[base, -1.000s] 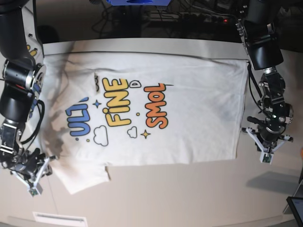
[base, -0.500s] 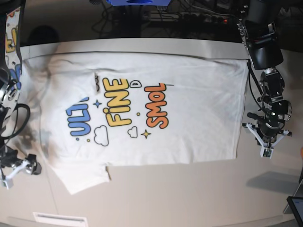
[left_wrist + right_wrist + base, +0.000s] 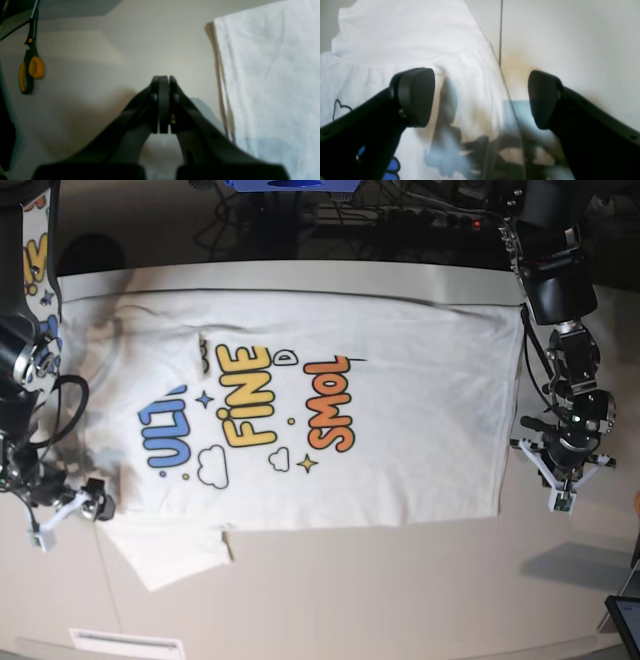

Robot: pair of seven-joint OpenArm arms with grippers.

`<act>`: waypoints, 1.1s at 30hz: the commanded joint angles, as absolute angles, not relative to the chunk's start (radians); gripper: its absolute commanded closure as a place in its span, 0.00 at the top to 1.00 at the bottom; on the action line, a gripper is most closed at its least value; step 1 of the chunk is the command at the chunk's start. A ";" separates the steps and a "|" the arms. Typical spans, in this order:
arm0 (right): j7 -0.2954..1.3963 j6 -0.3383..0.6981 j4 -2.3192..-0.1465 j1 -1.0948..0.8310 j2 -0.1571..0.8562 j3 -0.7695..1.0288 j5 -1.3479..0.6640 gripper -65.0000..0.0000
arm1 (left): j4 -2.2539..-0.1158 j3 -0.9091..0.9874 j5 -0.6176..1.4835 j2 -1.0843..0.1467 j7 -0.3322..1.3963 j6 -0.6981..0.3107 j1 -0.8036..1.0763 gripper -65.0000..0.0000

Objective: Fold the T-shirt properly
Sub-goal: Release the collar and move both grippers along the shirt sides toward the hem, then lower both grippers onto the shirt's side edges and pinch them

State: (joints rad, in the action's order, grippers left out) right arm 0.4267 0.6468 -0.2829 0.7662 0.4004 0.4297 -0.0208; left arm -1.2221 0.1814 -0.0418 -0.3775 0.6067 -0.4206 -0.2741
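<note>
The white T-shirt [image 3: 300, 400] lies on the table with its far side folded over part of the print, print side up, its hem on the right and its sleeves on the left. My right gripper [image 3: 68, 518] is at the shirt's lower left edge, just above the near sleeve [image 3: 165, 550]. In the right wrist view this gripper [image 3: 480, 97] is open, one finger [image 3: 416, 96] above the T-shirt [image 3: 407, 45] and the other above bare table. My left gripper [image 3: 562, 500] stands off the hem's near corner. In its own view the left gripper [image 3: 163, 81] is shut on nothing, with the T-shirt [image 3: 270, 87] to its right.
Orange-handled scissors [image 3: 30, 72] lie on the table, left of the left gripper in its own view. A dark device [image 3: 625, 610] sits at the near right corner. Cables and a power strip [image 3: 400, 215] run behind the far edge. A seam [image 3: 500, 30] crosses the tabletop.
My right gripper opened wide, swung out a little to the left, and came back to the shirt's edge above the near sleeve. The left arm barely moved.
</note>
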 commanded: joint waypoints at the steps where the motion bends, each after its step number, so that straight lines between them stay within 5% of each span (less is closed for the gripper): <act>1: 0.398 0.654 -0.295 0.800 0.421 0.430 -0.038 0.86 | -1.245 0.186 -0.036 -0.398 0.587 -0.415 -0.288 0.00; 19: 0.394 0.647 -0.302 0.791 0.369 0.354 -0.039 0.84 | -1.244 0.263 -0.036 -0.395 0.588 -0.415 -0.257 0.00; 31: 0.394 0.648 -0.302 0.789 0.369 0.354 -0.039 0.11 | -1.236 0.265 -0.036 -0.394 0.593 -0.415 -0.269 0.00; 33: 0.394 0.648 -0.302 0.789 0.367 0.354 -0.039 0.01 | -1.234 0.265 -0.036 -0.392 0.595 -0.415 -0.277 0.07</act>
